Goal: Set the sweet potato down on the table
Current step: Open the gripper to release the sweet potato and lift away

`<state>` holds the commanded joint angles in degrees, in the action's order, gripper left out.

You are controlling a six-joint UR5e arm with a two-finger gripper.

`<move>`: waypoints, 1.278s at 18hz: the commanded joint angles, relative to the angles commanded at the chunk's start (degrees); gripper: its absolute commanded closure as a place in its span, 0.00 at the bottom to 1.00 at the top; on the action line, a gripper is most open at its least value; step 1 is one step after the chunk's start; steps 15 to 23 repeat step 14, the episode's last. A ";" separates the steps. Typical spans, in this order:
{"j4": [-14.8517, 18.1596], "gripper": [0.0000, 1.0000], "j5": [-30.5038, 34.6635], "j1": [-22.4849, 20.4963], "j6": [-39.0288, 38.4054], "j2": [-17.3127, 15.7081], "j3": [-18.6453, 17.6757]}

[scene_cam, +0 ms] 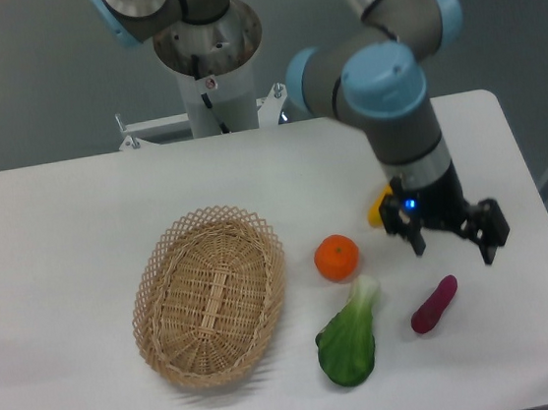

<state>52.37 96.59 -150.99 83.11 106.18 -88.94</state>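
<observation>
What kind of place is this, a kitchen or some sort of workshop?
Most likely a robotics lab, not a kitchen. A robot arm ends in a two-finger gripper over a bare white table, where toy foods, a sweet potato and an orange, lie near a wicker basket.

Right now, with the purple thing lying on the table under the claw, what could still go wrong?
The sweet potato lies on the table, and the open end effector hangs well above the table. If the arm dips or swings, a finger could nudge the sweet potato and set it rolling toward the near table edge. The green leafy vegetable and orange sit close by, so a wide sweep might knock them too.
</observation>
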 joint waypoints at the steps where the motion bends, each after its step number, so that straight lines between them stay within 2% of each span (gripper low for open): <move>1: 1.41 0.00 -0.09 -0.79 2.64 -0.61 0.00; 5: 4.15 0.00 -0.18 -2.38 5.30 -1.85 -0.09; 10: 4.32 0.00 -3.16 -4.75 7.94 -3.08 -0.79; 23: 4.06 0.00 -3.43 -4.76 8.38 -3.26 -0.79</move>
